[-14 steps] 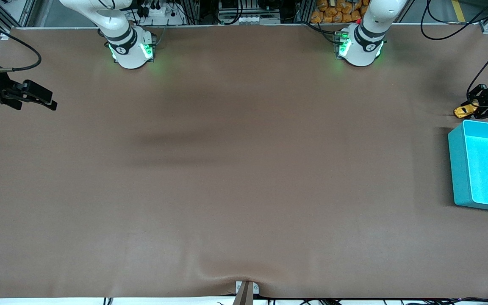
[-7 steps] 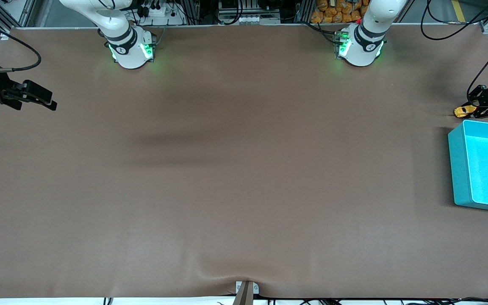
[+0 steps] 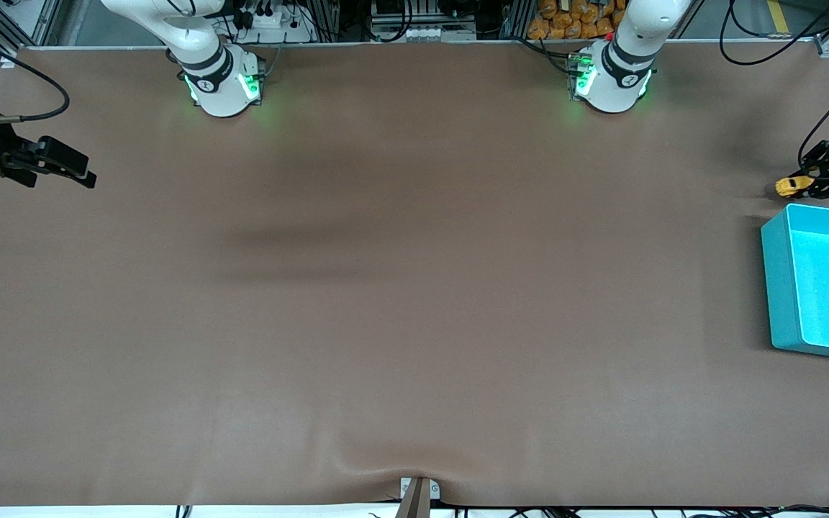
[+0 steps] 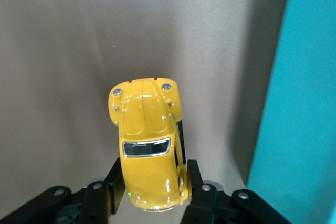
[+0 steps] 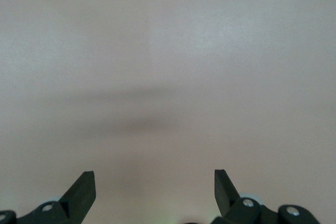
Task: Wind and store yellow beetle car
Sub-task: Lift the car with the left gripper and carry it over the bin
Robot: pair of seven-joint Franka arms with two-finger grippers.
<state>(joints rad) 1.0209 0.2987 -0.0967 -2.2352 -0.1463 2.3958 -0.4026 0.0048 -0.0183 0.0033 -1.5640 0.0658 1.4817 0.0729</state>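
Left gripper (image 4: 152,192) clamped on yellow beetle car (image 4: 148,150), low over table (image 3: 414,288) just beside teal bin (image 3: 821,284), at left arm's end. Grab done; winding, storing left, I'd say. Right gripper (image 5: 155,182) spread wide, waiting.

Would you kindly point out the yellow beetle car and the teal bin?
yellow beetle car (image 4: 144,129), left wrist view, on its roof.
teal bin (image 3: 781,288), front view, on its outer wall toward the right arm's end.
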